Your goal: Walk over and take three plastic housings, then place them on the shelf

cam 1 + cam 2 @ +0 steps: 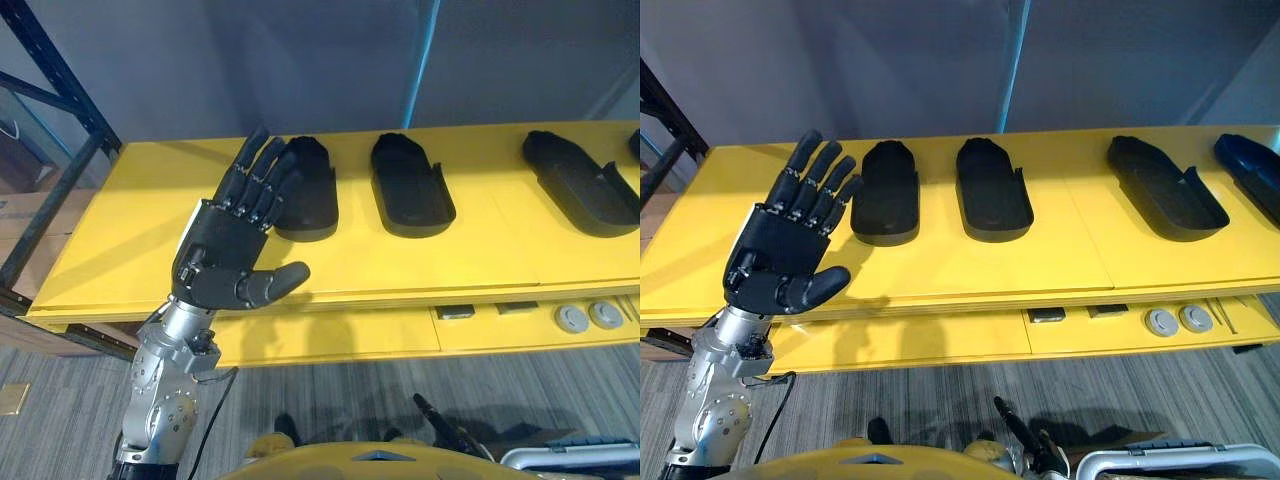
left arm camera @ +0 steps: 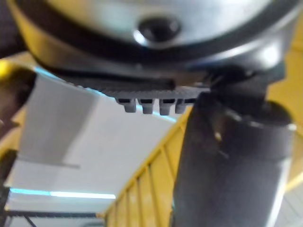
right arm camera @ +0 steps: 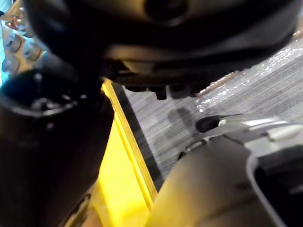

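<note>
On the yellow shelf [image 1: 960, 270], a first plastic housing [image 1: 885, 195], second housing [image 1: 992, 192] and third housing [image 1: 1165, 190] are lying apart in a row, the left hand [image 1: 775, 260] hovering by the first, fingers straight and spread; the right hand [image 3: 189, 42] is open.

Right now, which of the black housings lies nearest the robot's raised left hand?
The leftmost housing, just beside the open left hand and its fingertips; the rest sit farther to the robot's right.
</note>
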Robot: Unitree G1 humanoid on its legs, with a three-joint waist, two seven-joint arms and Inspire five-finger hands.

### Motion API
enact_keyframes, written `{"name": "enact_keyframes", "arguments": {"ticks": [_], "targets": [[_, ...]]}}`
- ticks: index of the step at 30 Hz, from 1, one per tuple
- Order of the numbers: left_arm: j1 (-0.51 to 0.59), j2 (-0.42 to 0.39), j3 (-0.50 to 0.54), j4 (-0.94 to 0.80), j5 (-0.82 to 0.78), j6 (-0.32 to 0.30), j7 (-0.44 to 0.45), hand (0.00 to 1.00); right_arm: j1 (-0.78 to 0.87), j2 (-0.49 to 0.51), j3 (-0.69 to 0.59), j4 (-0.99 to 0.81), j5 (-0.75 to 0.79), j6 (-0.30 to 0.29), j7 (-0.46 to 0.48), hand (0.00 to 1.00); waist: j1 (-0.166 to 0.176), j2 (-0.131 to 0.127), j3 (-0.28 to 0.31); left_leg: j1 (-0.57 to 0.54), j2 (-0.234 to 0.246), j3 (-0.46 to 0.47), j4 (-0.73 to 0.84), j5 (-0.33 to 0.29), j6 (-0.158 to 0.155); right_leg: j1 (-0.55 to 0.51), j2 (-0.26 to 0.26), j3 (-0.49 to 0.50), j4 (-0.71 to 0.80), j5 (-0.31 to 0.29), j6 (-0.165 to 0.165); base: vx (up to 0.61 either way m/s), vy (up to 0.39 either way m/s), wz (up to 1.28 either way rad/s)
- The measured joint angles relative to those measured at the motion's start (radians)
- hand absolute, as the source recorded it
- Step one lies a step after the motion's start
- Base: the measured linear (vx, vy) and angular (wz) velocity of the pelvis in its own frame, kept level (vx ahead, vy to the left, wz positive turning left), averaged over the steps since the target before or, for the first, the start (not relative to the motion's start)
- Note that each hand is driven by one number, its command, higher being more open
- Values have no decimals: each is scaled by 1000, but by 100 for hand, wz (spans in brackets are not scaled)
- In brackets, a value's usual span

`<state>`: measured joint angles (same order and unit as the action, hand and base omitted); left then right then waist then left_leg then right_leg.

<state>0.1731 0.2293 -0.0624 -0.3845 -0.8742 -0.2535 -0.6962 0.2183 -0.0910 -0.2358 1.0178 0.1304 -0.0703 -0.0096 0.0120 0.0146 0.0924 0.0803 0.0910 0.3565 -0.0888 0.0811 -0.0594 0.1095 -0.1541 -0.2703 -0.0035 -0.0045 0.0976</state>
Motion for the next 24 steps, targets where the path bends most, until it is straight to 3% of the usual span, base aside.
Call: {"name": "enact_keyframes", "arguments": {"ticks": [5,6,10,14,20,22,24], "targets": [[-101,-21,-226,1,-30,81,-30,100,-10,1,0,0,-45,-4,19,100,-15,-15,-22,25,8,38,-1,-8,-7,1,2,31,1,5,-2,-25,21,-25],[-131,-37,-307,4,-27,111,-3,100,-18,1,0,0,-43,-3,27,100,-24,-20,-26,36,9,57,-1,-13,-9,1,3,50,3,7,-1,-24,22,-37],[-172,-96,-436,46,65,105,125,100,-13,8,4,-2,7,-3,30,100,-45,-27,-43,67,12,113,-1,-27,-14,-1,5,101,5,13,3,-3,35,-43],[-185,-113,-464,98,250,33,315,100,14,17,51,-28,92,-29,12,100,-58,-38,-44,100,24,177,-1,-38,-22,-7,19,160,2,25,0,-3,17,-48],[-200,-114,-458,109,498,-114,633,100,119,31,232,-275,-40,-185,-113,100,-83,-58,-45,158,45,280,0,-53,-44,-20,55,263,2,40,-1,-8,-7,-54],[-208,-121,-428,107,582,-140,741,100,123,39,303,-333,-87,-219,-127,100,-83,-79,-44,144,42,235,50,-89,-48,-41,71,295,9,39,-3,-21,-44,-60],[-191,-145,-351,85,659,-145,897,100,118,37,397,-404,-147,-296,-125,100,-15,-78,-39,50,3,-63,247,-256,-18,-81,114,411,28,40,-26,-38,-9,-136]]}}
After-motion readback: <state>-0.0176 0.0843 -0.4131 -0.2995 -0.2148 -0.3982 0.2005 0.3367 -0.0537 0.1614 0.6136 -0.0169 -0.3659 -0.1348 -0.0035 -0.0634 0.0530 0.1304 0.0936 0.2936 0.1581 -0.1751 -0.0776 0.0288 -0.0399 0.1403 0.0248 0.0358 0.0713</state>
